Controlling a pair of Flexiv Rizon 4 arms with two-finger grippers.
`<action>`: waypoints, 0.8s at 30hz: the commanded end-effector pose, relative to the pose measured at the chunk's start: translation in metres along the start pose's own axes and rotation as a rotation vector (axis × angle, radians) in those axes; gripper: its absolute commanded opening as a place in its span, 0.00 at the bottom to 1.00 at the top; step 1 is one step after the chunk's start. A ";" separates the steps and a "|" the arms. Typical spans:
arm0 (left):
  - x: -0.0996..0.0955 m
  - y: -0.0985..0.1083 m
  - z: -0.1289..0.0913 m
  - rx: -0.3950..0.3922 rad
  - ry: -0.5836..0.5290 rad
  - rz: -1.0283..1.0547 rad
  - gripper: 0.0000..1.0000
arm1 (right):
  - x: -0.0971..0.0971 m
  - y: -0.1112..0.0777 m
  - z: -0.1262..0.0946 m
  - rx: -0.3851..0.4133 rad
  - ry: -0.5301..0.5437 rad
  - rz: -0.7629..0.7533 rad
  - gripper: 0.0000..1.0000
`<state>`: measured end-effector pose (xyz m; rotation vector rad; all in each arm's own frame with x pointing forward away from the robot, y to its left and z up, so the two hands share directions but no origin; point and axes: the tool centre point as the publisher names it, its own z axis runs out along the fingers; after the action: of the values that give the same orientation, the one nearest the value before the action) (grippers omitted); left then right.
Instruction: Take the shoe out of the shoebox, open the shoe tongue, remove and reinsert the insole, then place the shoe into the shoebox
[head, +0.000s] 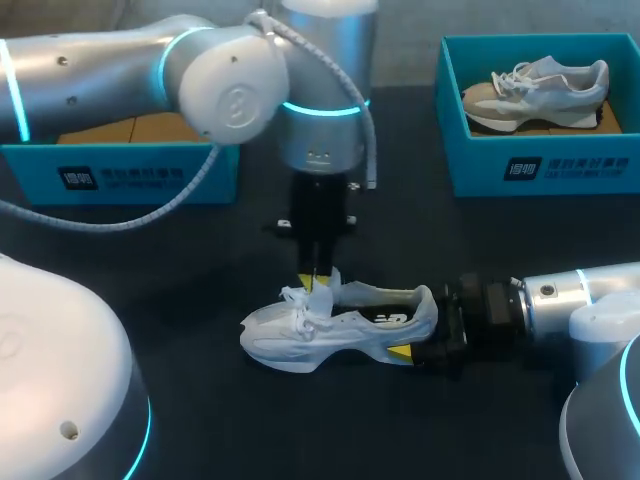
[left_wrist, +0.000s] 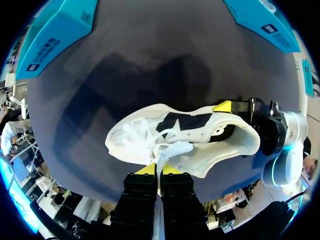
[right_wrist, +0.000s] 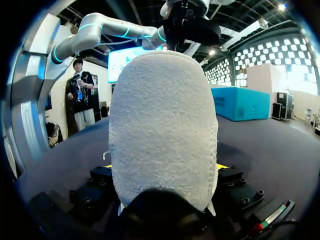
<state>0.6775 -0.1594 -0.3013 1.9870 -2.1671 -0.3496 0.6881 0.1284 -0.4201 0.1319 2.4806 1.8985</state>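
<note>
The shoe (head: 340, 325) is out of the shoebox (head: 30, 170) and lies on the tabletop (head: 150, 270). My right pincer (head: 428, 338) is clamped on its heel, and my left pincer (left_wrist: 160, 170) is pinched shut on the tongue (left_wrist: 172, 149). I judge the tongue-opening is underway, with the insole work and reboxing left.

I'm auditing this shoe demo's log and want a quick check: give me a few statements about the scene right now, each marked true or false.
1. The white mesh sneaker lies on the dark table, outside both boxes. True.
2. The left gripper pinches the sneaker's tongue. True.
3. The right gripper hangs free of the sneaker. False: it is shut on the heel.
4. The teal cardboard shoebox at the far right is empty. False: a grey and beige sneaker lies in it.
5. The white sneaker's toe points towards the right arm. False: its heel does.
</note>
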 end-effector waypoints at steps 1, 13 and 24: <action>-0.017 0.007 0.001 0.023 0.162 -0.019 0.00 | 0.000 0.000 0.000 0.005 0.000 0.001 0.00; -0.038 -0.002 0.009 0.021 0.194 -0.058 0.00 | 0.000 0.000 0.000 0.005 0.000 0.001 0.00; -0.052 -0.008 0.024 -0.032 0.205 -0.065 0.00 | 0.000 0.000 0.000 0.005 0.000 0.001 0.00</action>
<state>0.6801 -0.1125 -0.3190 2.0071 -2.0025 -0.2339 0.6881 0.1285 -0.4200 0.1319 2.4804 1.8987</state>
